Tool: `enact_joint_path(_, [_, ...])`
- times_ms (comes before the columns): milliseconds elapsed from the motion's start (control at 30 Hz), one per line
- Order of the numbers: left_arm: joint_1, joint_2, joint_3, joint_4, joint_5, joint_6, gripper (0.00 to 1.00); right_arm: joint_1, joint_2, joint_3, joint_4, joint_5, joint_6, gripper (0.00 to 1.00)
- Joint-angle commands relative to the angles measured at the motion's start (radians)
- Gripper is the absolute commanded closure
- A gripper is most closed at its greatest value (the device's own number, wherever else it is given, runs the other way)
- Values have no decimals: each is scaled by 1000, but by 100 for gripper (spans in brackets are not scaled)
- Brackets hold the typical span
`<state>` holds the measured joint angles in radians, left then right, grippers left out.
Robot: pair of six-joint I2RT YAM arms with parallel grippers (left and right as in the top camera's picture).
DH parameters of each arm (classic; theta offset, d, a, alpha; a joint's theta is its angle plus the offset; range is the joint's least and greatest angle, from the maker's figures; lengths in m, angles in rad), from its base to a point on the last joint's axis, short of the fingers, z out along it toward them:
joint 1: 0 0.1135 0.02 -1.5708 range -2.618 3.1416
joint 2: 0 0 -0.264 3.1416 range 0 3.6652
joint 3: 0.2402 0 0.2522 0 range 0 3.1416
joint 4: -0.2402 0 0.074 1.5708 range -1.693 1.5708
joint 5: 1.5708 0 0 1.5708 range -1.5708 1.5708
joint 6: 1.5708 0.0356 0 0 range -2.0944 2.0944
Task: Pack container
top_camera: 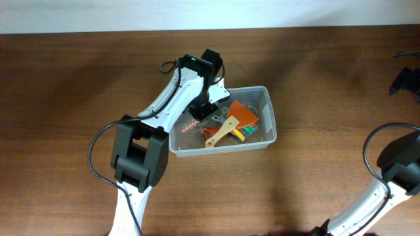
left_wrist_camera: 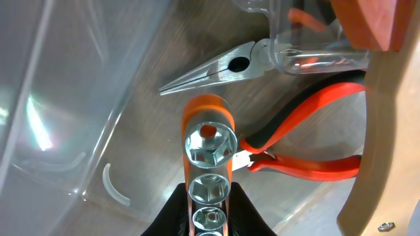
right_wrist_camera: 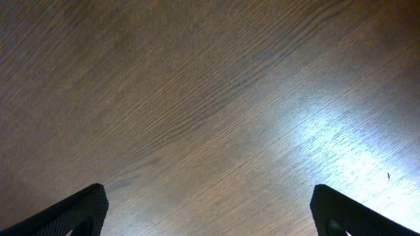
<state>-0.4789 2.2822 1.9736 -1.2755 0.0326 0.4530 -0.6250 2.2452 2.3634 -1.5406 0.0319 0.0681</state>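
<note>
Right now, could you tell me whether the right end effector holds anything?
No, the right end effector stands open, only table showing between its fingers.

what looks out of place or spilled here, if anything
Nothing stands out. The pliers and a wooden-handled tool lie inside the container, none on the table around it. The left gripper is shut on a socket rail inside it.

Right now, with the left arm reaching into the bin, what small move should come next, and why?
Probably open the left fingers to let go of the socket rail. They are shut on it, and it hangs inside the container, apparently close to the floor next to the pliers, so releasing here should leave it packed.
</note>
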Motion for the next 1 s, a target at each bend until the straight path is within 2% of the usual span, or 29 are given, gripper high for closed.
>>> enact_joint_path(0, [0,2,3,-1,-3,16,85,5,-16,2,0,-5,4,1])
enact_joint_path(233, [0,2,3,-1,-3,16,82,5,-16,2,0,-5,4,1])
enact_joint_path(300, [0,2,3,-1,-3,16,77,5,-16,2,0,-5,4,1])
enact_joint_path(733, [0,2,12,5,-3,9,75,5,-16,2,0,-5,4,1])
enact_joint_path(967, [0,-1,205,-115,-3,-44,74,5,-16,2,0,-5,4,1])
